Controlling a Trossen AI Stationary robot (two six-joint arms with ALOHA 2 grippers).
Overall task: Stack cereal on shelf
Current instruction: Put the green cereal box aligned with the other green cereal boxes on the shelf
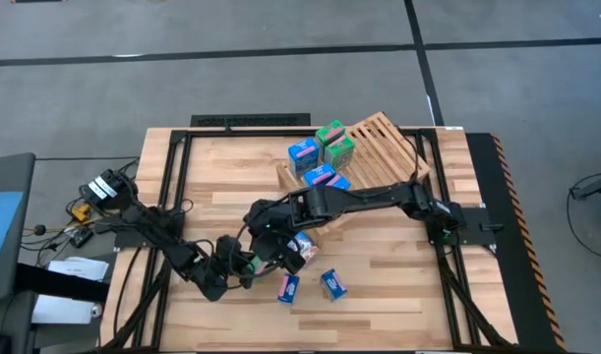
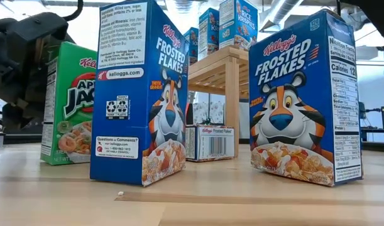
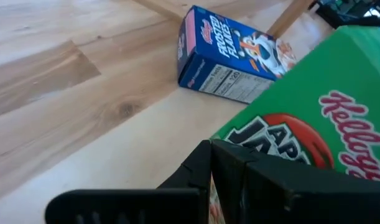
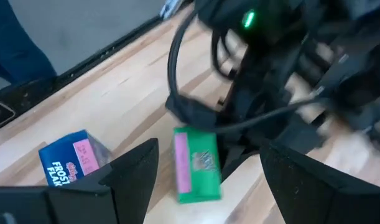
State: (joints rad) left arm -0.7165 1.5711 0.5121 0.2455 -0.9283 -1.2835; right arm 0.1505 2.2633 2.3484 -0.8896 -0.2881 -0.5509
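A green cereal box (image 1: pixel 250 261) (image 2: pixel 69 100) stands upright on the table near the front. My left gripper (image 1: pixel 237 265) (image 3: pixel 209 155) is shut, with its tips at the box's printed front (image 3: pixel 301 124). My right gripper (image 1: pixel 268 236) (image 4: pixel 208 180) hangs open above the green box (image 4: pixel 199 165) and holds nothing. Two blue boxes (image 2: pixel 144 94) (image 2: pixel 305 100) stand upright nearer the front edge. Another blue box (image 3: pixel 230 59) lies flat. The slatted shelf (image 1: pixel 389 143) carries several boxes (image 1: pixel 302 152) at the far side. My left gripper rests its shut fingertips (image 3: pixel 205 163) against the green box's printed front face (image 3: pixel 252 134), low on the box. It comes from the table's left, slanting slightly down. The box stands upright with its base on the table. The fingers hide the exact spot of contact.
The blue boxes (image 1: pixel 288 287) (image 1: pixel 331 283) stand close to the right of the green box. A flat blue box (image 1: pixel 302 248) lies under my right arm. A black frame (image 1: pixel 172 197) runs along the table's edges. Bare wood lies at the front right.
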